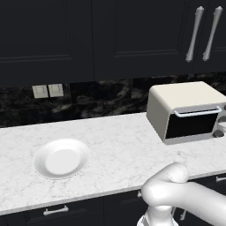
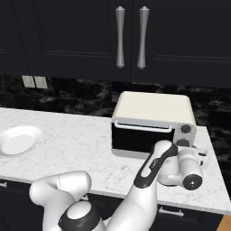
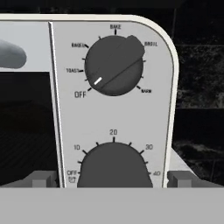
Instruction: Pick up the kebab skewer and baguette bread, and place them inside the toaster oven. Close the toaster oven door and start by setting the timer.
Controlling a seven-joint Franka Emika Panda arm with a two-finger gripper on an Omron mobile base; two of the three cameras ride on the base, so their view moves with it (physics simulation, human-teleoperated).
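On the marble counter (image 1: 119, 145), near its right end against the dark backsplash: one toaster oven (image 2: 153, 118), cream, boxy, its toaster oven door (image 2: 140, 137) shut with the white bar handle (image 2: 142, 127) across the top of the glass.

Item, control panel: in the hand view we see an upper mode knob (image 3: 114, 65) whose white mark points at OFF, and a lower timer knob (image 3: 114, 165) ringed by OFF, 10, 20, 30, 40. We cannot read where the timer's own pointer sits.

Item, gripper (image 3: 114, 179): jaws spread wide, holding nothing, one finger tip (image 3: 41, 179) left of the timer knob and the other to its right, so the knob lies between them. We cannot tell whether the tips have reached the knob's depth.

Item, kebab skewer and baguette bread: not located on the counter; we judge them inside the shut oven, the dark glass hiding any proof.

Item, white plate (image 1: 62, 158): bare, well apart at the left.

Step in hand, in our judgement: setting the timer. We would keep the knob centred, advance square to the panel, close on its flanks, then turn away from OFF.

Clearance: the oven's rounded right edge is close beside the knob, and the counter ends just beyond it; the mode knob above is near. Free counter lies to the left.
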